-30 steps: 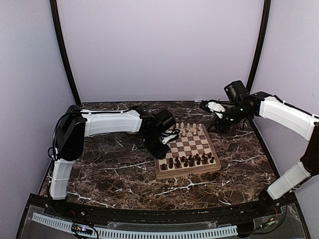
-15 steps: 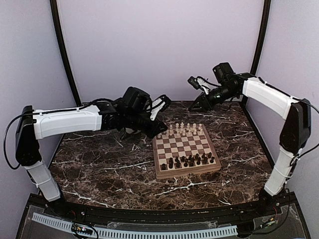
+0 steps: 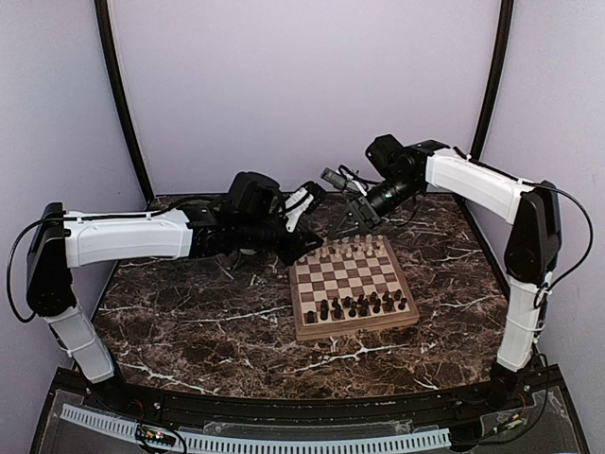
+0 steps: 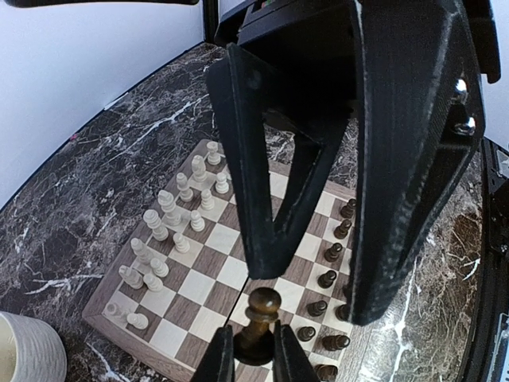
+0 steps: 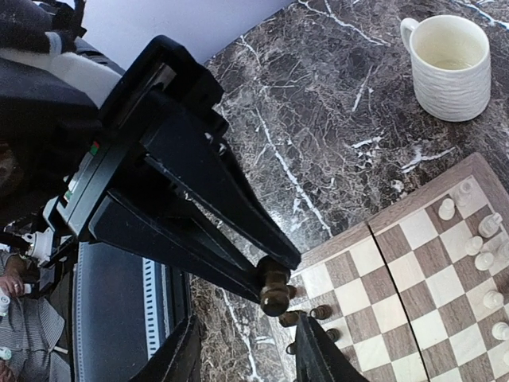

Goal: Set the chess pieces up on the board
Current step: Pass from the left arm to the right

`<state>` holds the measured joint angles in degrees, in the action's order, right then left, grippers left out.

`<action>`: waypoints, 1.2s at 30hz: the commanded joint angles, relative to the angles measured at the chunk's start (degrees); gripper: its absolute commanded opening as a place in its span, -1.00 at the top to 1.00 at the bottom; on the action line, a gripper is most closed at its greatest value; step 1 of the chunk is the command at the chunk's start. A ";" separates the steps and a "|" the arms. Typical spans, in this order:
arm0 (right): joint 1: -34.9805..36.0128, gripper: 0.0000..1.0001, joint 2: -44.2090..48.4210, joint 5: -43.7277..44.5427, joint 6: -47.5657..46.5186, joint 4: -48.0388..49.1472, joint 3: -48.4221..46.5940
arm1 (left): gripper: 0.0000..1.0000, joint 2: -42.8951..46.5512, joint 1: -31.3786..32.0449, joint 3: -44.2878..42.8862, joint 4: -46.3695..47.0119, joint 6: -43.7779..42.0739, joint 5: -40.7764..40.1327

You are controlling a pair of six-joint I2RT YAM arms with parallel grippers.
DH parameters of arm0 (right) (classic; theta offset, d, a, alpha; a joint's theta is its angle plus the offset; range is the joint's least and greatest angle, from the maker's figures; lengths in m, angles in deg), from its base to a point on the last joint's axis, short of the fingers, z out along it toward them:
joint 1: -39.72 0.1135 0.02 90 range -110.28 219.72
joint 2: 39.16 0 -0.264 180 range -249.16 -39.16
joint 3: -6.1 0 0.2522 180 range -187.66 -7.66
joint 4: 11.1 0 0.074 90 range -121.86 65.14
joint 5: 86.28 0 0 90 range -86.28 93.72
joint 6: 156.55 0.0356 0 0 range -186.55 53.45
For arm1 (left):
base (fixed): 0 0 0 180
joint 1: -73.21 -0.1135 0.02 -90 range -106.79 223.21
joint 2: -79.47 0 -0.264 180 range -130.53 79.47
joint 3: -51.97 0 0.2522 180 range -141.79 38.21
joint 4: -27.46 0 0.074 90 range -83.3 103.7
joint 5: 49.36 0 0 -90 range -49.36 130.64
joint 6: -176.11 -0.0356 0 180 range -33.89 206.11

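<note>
The board [image 3: 355,285] lies at mid-table, with cream chess pieces [image 3: 354,248] on its far rows and dark ones [image 3: 359,305] on its near rows. My left gripper [image 4: 253,352] is shut on a dark pawn [image 4: 261,312] and holds it in the air over the board [image 4: 199,278]. In the top view the left gripper [image 3: 306,236] is at the board's far left corner. My right gripper [image 5: 248,334] is open, with its jaws on either side of the held pawn [image 5: 275,290] and a little short of it. In the top view it [image 3: 342,223] faces the left gripper.
A cream mug [image 5: 450,67] stands on the marble off the board's far left, also at the bottom left of the left wrist view [image 4: 24,352]. Black frame posts [image 3: 121,95] and lilac walls close in the table.
My left arm rose from the board's left edge with the pawn. My right arm swung left and slightly up from the back right until its open jaws met the left gripper.
</note>
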<state>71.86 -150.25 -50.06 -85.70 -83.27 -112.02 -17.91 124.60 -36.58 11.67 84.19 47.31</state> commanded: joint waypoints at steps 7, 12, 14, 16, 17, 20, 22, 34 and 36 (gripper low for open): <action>0.37 0.21 -0.99 -3.46 1.03 -0.26 -1.26 | 0.83 2.92 0.52 1.07 3.25 -1.95 3.07; 0.38 0.36 -1.67 -4.10 0.85 -0.92 -1.66 | 0.82 3.10 0.69 1.04 4.73 -1.97 3.81; 0.37 0.42 -1.52 -4.28 0.75 -0.83 -1.42 | 0.83 2.99 0.80 0.78 4.70 -2.00 3.92; 0.38 0.50 -1.19 -4.16 0.92 -0.54 -1.33 | 0.82 2.75 0.85 0.52 4.59 -2.02 4.16; 0.33 0.53 -1.08 -4.12 0.97 -0.40 -1.33 | 0.83 2.69 0.86 0.45 4.57 -2.08 4.24; 0.38 0.56 -0.80 -4.01 1.42 0.09 -1.38 | 0.82 2.48 0.96 0.35 4.50 -2.28 4.61; 0.38 0.56 -0.80 -4.05 1.65 0.23 -1.58 | 0.83 2.46 1.02 0.34 4.38 -2.49 4.95; 0.33 0.89 -0.54 -0.87 1.44 0.86 -1.64 | 0.59 3.46 1.25 1.14 4.48 -2.95 3.21; 0.42 0.90 -0.21 3.24 0.92 1.31 -1.77 | 0.34 4.50 1.23 1.63 3.87 -3.33 1.42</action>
<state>71.97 -151.45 -52.53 -83.89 -83.58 -112.04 -17.89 125.24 -35.99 14.80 81.94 50.18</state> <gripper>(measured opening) 0.087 0.247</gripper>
